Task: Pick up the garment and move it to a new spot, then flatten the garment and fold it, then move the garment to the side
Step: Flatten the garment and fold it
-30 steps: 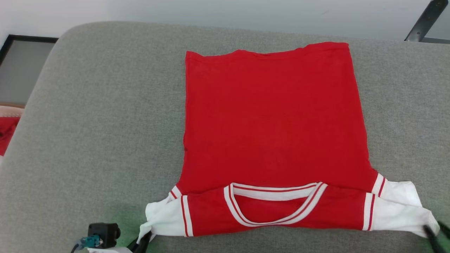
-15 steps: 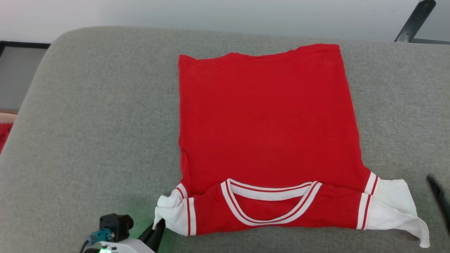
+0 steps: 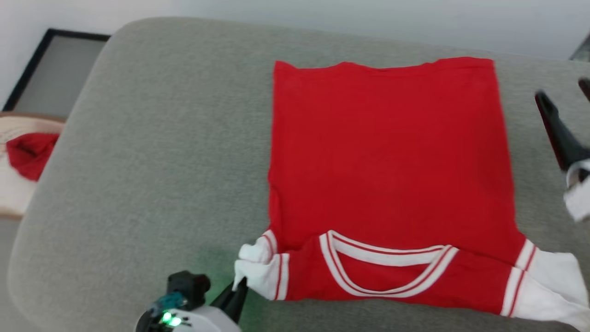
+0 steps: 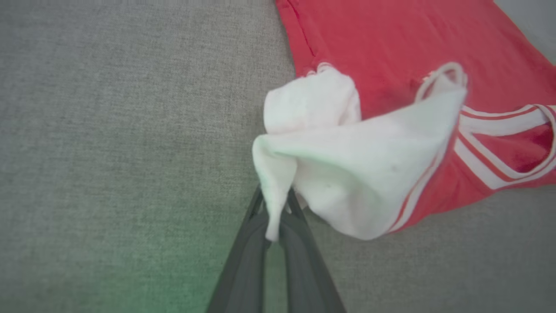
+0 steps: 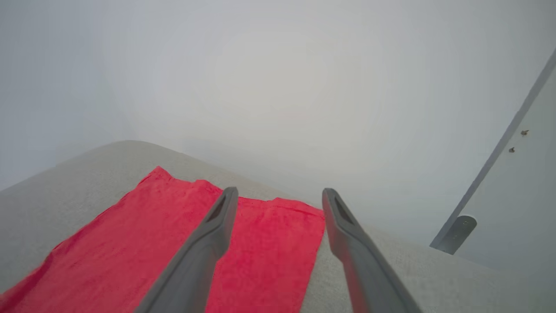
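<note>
The garment [image 3: 387, 152], a red shirt with white sleeves, lies flat on the grey cushion [image 3: 161, 161], its striped collar toward me. My left gripper [image 3: 237, 291] is shut on the tip of the white left sleeve [image 3: 260, 269], which is bunched and lifted. In the left wrist view the sleeve [image 4: 360, 165] hangs pinched in that gripper [image 4: 274, 208], beside the garment [image 4: 391, 43]. My right gripper [image 3: 561, 88] hovers open off the shirt's right edge, holding nothing. The right wrist view shows this gripper [image 5: 280, 193] pointing toward the far hem of the garment [image 5: 130, 243]. The right sleeve [image 3: 553, 281] lies loose.
A small plain red cloth [image 3: 28, 154] sits on a pale surface off the cushion's left edge. Grey floor edged by a black strip along the wall shows at the far left. A metal bracket [image 5: 456, 234] is mounted on the wall beyond the cushion's far right.
My right gripper opened, let go of the right sleeve and rose away along the shirt's right side. My left gripper pulled the left sleeve inward and up. The head camera shifted.
</note>
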